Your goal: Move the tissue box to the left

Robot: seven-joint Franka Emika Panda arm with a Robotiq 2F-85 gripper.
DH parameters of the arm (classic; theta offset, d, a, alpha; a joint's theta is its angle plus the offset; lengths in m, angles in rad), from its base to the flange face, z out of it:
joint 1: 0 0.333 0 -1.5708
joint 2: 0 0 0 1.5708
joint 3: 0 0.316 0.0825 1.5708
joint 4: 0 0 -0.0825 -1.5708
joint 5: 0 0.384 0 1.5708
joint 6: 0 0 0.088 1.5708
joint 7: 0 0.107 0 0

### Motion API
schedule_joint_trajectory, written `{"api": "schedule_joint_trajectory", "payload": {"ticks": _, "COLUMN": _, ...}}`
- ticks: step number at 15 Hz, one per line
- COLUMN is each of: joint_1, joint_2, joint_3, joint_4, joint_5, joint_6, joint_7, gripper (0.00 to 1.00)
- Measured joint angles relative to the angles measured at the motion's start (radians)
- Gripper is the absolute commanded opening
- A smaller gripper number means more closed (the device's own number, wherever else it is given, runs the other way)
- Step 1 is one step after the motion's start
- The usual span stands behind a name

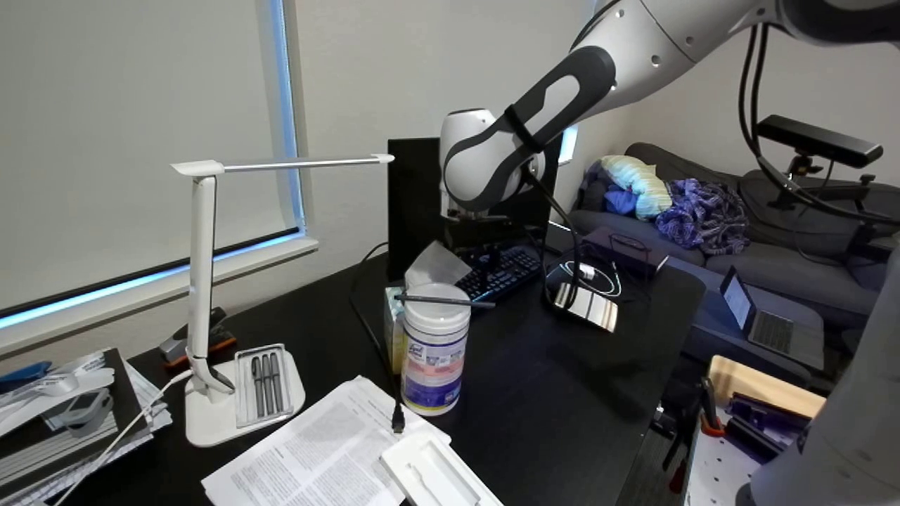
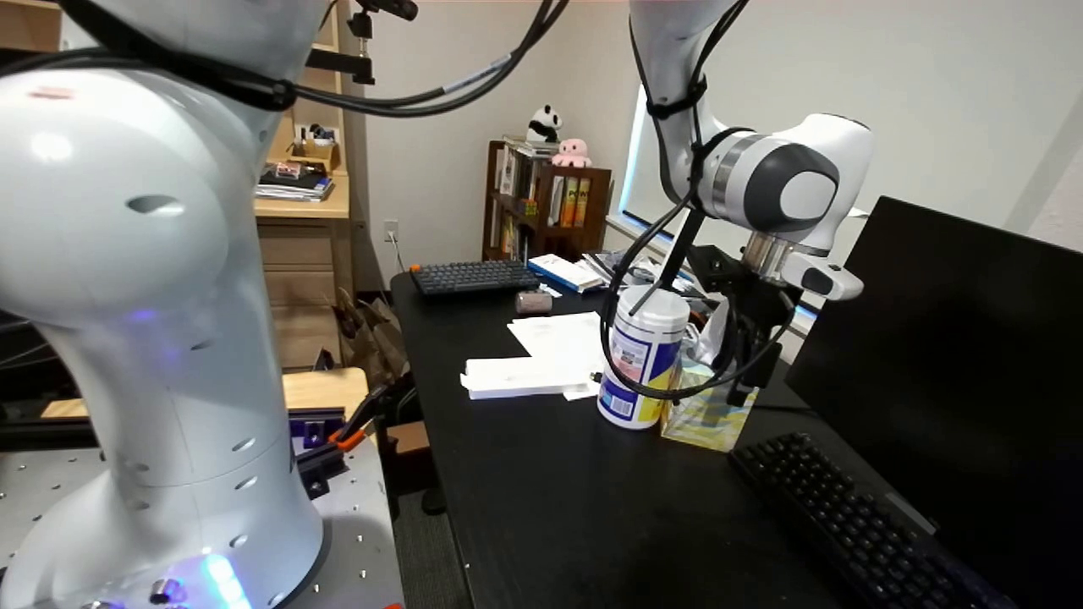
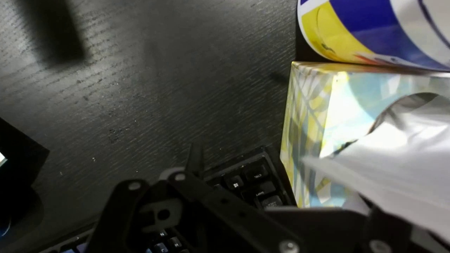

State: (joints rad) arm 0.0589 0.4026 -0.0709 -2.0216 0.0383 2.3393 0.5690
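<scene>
Arm [image 1: 640,63] extended over tabletop [image 2: 541,507], wrist [image 2: 812,190] bent, pincer [image 2: 751,379] pointing down near tissue box [image 2: 709,425]; fingers [image 3: 194,161] spread apart, 1 partly hidden behind tissue [image 3: 397,175].

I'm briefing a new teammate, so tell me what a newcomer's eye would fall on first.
The white robot arm probably comes first, arching over the black desk in both exterior views. Next is the white canister with a dark stick across its top, right beside the patterned tissue box and its white tissue. The white lamp follows, beside the printed papers in an exterior view.
</scene>
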Motion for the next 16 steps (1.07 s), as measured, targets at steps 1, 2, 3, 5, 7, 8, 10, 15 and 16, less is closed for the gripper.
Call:
{"api": "schedule_joint_trajectory", "payload": {"ticks": 1, "joint_1": 0.0, "joint_2": 0.008, "joint_3": 0.002, "joint_4": 0.006, "joint_5": 0.0, "joint_6": 0.0, "joint_7": -0.007, "gripper": 1.0}}
{"api": "schedule_joint_trajectory", "payload": {"ticks": 2, "joint_1": 0.0, "joint_2": 0.014, "joint_3": 0.004, "joint_4": 0.011, "joint_5": 0.0, "joint_6": 0.0, "joint_7": -0.017, "gripper": 1.0}}
{"api": "schedule_joint_trajectory", "payload": {"ticks": 3, "joint_1": 0.0, "joint_2": 0.018, "joint_3": 0.007, "joint_4": 0.015, "joint_5": 0.003, "joint_6": 0.0, "joint_7": -0.029, "gripper": 1.0}}
{"api": "schedule_joint_trajectory", "payload": {"ticks": 5, "joint_1": 0.0, "joint_2": 0.022, "joint_3": 0.011, "joint_4": 0.02, "joint_5": 0.007, "joint_6": 0.0, "joint_7": -0.056, "gripper": 1.0}}
{"api": "schedule_joint_trajectory", "payload": {"ticks": 7, "joint_1": 0.0, "joint_2": 0.022, "joint_3": 0.014, "joint_4": 0.021, "joint_5": 0.009, "joint_6": 0.001, "joint_7": -0.079, "gripper": 1.0}}
{"api": "schedule_joint_trajectory", "payload": {"ticks": 8, "joint_1": 0.0, "joint_2": 0.022, "joint_3": 0.015, "joint_4": 0.021, "joint_5": 0.01, "joint_6": 0.001, "joint_7": -0.088, "gripper": 1.0}}
{"api": "schedule_joint_trajectory", "payload": {"ticks": 10, "joint_1": -0.001, "joint_2": 0.024, "joint_3": 0.016, "joint_4": 0.021, "joint_5": 0.011, "joint_6": 0.001, "joint_7": -0.104, "gripper": 1.0}}
{"api": "schedule_joint_trajectory", "payload": {"ticks": 15, "joint_1": -0.006, "joint_2": 0.041, "joint_3": 0.026, "joint_4": 0.021, "joint_5": 0.04, "joint_6": 0.078, "joint_7": -0.18, "gripper": 1.0}}
{"api": "schedule_joint_trajectory", "payload": {"ticks": 16, "joint_1": -0.007, "joint_2": 0.047, "joint_3": 0.03, "joint_4": 0.021, "joint_5": 0.052, "joint_6": 0.1, "joint_7": -0.197, "gripper": 1.0}}
